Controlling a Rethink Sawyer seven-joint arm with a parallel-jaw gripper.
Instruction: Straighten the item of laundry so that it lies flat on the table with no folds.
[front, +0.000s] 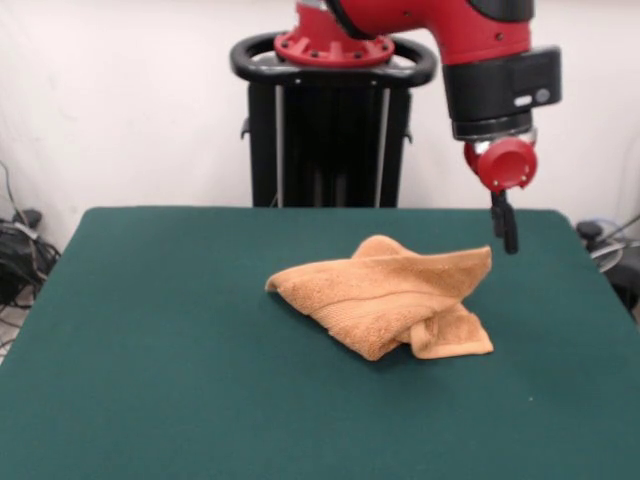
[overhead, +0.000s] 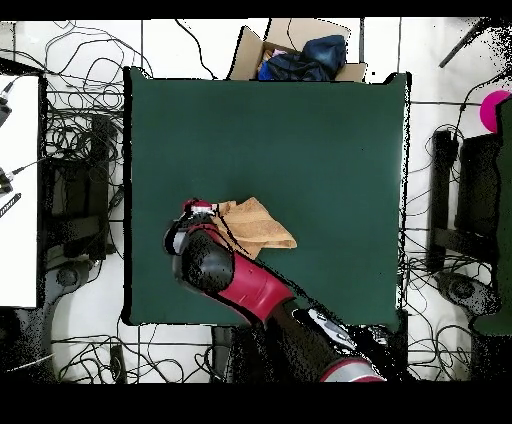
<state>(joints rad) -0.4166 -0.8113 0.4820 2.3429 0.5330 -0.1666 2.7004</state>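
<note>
Bright even light, soft shadows (faint under towel (front: 385, 297)), no glare.

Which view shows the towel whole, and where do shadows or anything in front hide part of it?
Front view: the towel shows whole, evenly lit, with a soft shadow under its folds; the gripper hangs beside it. Overhead view: the arm covers part of the towel.
</note>
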